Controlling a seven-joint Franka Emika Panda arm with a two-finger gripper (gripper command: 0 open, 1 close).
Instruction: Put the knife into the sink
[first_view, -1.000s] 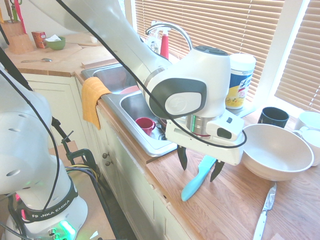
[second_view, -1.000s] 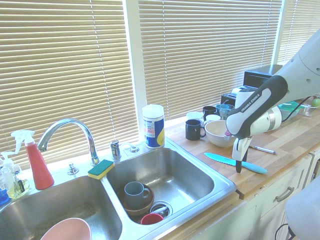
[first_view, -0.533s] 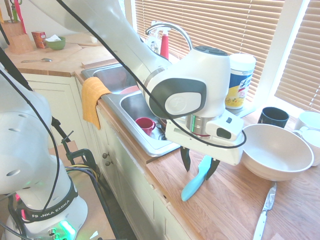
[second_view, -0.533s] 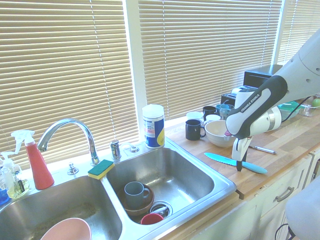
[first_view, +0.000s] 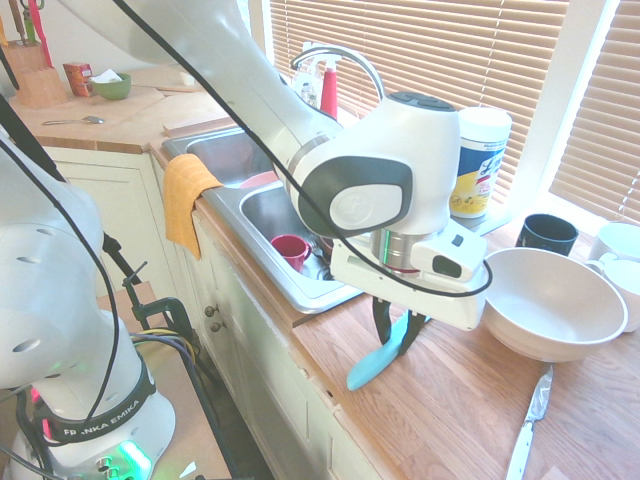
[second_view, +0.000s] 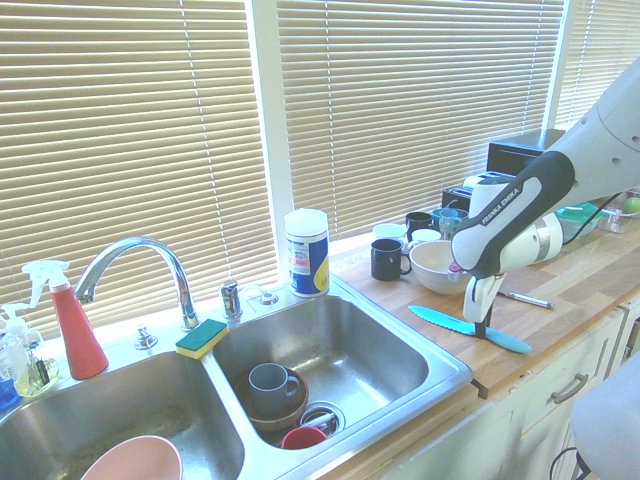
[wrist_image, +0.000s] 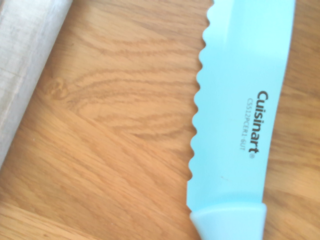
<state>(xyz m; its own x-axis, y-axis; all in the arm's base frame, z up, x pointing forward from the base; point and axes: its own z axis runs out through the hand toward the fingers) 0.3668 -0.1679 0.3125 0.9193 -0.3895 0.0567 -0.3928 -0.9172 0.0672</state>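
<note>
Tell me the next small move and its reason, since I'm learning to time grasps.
Probably finish closing the hand on the turquoise knife before any lift: its two fingers stand on either side of the knife, which still lies on the wooden counter, outside the sink.

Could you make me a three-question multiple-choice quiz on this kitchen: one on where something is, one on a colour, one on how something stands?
1. Where is the turquoise serrated knife?
A) In the sink
B) On the wooden counter
C) In the white bowl

2. What colour is the towel by the sink?
A) Green
B) Purple
C) Orange

3. How does the red spray bottle stand?
A) Upright
B) Upside down
C) Flat on its side

Key:
1 B: its blade and handle lie along the wood.
2 C: the orange cloth towel hangs over the counter edge.
3 A: its white trigger top is uppermost.
</note>
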